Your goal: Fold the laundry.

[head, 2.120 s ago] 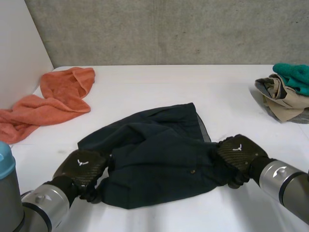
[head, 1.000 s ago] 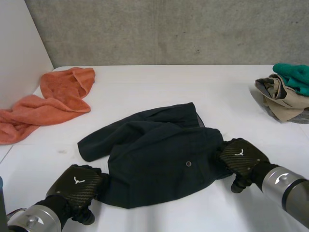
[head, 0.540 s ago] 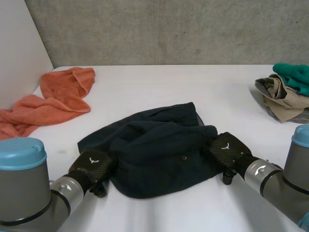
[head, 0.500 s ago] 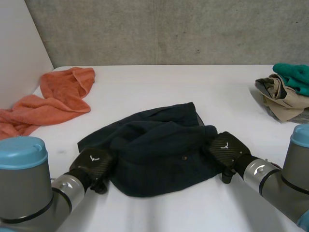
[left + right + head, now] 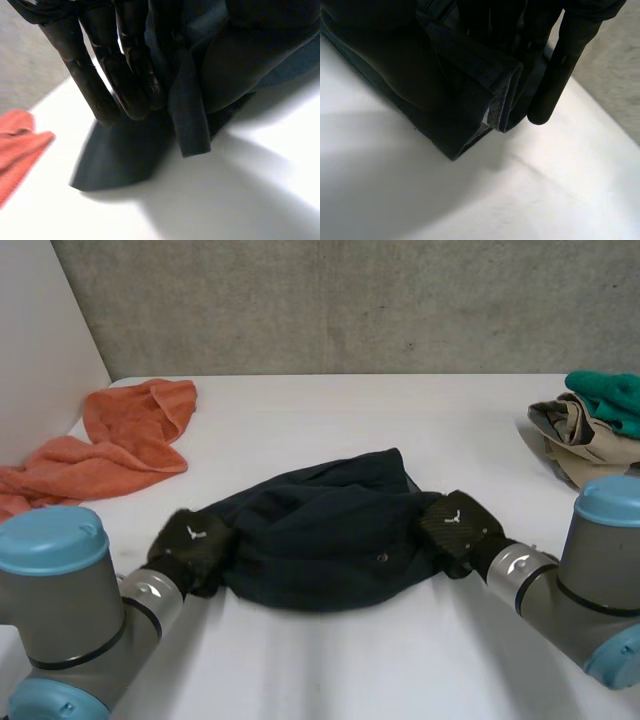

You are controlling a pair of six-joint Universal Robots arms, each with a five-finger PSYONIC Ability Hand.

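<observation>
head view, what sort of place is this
Probably a robot lab, not a home: a bare white table against a concrete wall, with two robot arms handling a dark garment.

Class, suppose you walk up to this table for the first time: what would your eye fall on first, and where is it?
The dark garment bunched in the middle stands out, gripped at its two ends by the left hand and the right hand. Next come the orange towel at the far left and a pile of clothes at the far right edge.
</observation>
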